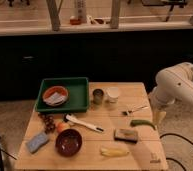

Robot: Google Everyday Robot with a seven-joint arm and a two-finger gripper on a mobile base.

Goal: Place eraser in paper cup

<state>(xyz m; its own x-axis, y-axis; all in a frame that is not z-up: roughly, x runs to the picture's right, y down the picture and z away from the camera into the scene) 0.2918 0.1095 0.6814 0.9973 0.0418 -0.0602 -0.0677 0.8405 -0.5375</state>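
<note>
My pincer [159, 117] hangs at the right edge of the surface [140, 159], a little to the right of the green pepper [142, 123]. I cannot tell if it is spread or pressed together, but the eraser [126, 134] is not in it. The eraser lies flat at the near right, just near of the pepper. The paper cup [113, 94] stands upright at the far middle, just beside the grey metal cup [98, 96] on its left.

I judge the step in hand is reaching for the eraser. I should come down from above and take it across its short width, so that I do not push the pepper. After lifting, I must pass above the small fork [135, 109] that lies between. Over the white cup, I think it is better to tip the eraser end first, because it looks long for that mouth.
</note>
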